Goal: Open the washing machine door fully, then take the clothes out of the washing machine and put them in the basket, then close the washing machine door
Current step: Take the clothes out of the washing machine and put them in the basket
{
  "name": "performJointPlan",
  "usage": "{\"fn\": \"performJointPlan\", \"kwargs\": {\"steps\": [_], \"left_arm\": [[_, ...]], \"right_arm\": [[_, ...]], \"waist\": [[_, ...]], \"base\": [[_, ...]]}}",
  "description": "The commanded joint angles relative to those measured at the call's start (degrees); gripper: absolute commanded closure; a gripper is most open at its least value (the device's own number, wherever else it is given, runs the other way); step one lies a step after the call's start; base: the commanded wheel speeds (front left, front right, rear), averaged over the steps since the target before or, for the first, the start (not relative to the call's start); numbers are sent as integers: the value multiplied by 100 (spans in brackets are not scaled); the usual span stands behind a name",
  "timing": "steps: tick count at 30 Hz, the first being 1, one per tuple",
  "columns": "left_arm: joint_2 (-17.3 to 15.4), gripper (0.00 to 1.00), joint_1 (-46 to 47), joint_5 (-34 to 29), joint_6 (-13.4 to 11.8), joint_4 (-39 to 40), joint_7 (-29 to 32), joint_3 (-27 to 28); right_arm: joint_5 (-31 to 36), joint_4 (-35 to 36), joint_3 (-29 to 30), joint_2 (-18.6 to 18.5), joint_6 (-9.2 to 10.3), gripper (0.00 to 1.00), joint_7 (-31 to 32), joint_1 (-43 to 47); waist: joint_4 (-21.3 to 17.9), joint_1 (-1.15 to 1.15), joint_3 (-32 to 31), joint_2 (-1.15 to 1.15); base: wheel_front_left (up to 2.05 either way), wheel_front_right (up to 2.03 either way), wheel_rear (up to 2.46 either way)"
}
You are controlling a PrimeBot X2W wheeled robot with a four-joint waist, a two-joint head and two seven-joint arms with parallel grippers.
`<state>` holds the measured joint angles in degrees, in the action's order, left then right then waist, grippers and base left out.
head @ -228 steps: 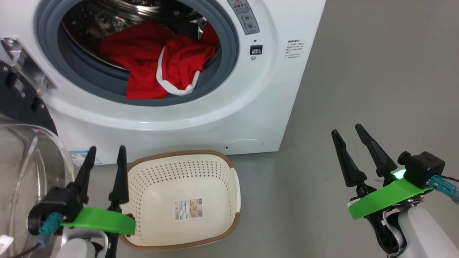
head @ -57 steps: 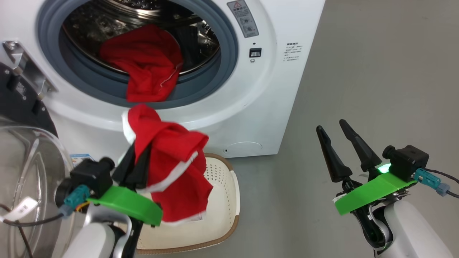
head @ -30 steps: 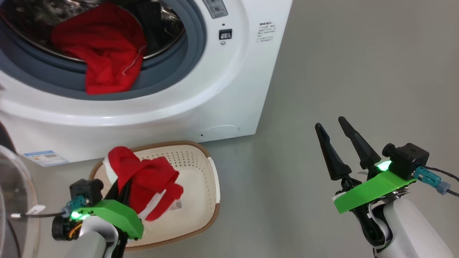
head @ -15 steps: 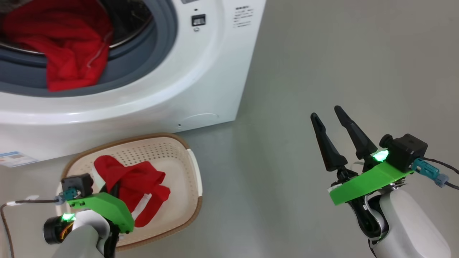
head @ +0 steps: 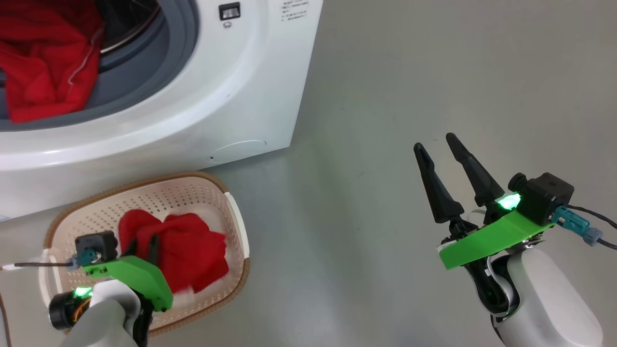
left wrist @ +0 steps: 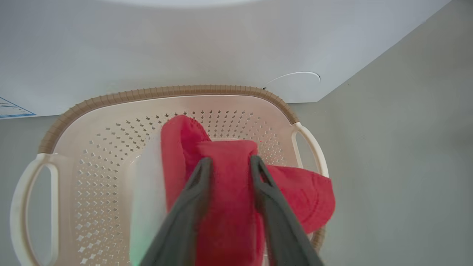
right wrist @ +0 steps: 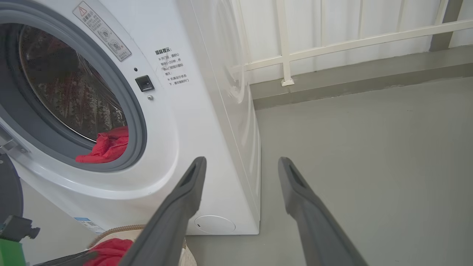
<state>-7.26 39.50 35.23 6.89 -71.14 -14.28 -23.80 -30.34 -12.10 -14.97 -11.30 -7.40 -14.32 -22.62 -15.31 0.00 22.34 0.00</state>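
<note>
Between the parted fingers of my left pincer (left wrist: 230, 164) lie the clothes (left wrist: 295, 199), the basket (left wrist: 111, 99) beneath; my right pincer (right wrist: 240, 162) stands wide, empty.

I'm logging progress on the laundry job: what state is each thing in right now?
washing machine, front opening uncovered.
red garment in the drum, hanging out over the grey ring.
basket, upright on the floor, holding one garment.
red garment in the basket, bunched up.
left gripper, fingers parted around a fold of that garment; grip cannot be told.
right gripper, open, empty, above the floor.
</note>
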Motion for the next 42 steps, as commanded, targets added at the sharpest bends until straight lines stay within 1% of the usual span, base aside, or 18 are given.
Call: {"fn": "performJointPlan", "kwargs": {"steps": [1, 2, 9, 21, 34, 42], "left_arm": [[-149, 2, 92, 35, 39, -7, -67, 94], [-147, 0, 99, 36, 42, -33, -67, 80], [-102, 0, 98, 43, 53, -87, -70, 7], [-163, 0, -152, -43, 57, 519, -71, 154], [-254, 0, -816, -388, 14, 1686, -72, 733], [-186, 0, -1191, -778, -38, 2602, -72, 997]], "right_arm": [[71, 154, -107, 1, -9, 0, -68, -69], [74, 150, -109, 5, -9, 0, -68, -69], [96, 103, -96, 25, -9, 0, -68, -60], [77, 54, -91, 11, -9, 0, -68, -16], [25, -22, -84, 0, -9, 0, -68, 126], [-12, -83, -91, -17, -9, 0, -68, 232]], "waist": [[-42, 0, 34, 0], [-47, 0, 37, 0], [45, 0, -57, 0], [364, 0, -298, 0], [730, 0, -730, 0], [1000, 0, -991, 0]], "base": [[0, 0, 0], [0, 0, 0], [0, 0, 0], [0, 0, 0], [0, 0, 0], [0, 0, 0]]}}
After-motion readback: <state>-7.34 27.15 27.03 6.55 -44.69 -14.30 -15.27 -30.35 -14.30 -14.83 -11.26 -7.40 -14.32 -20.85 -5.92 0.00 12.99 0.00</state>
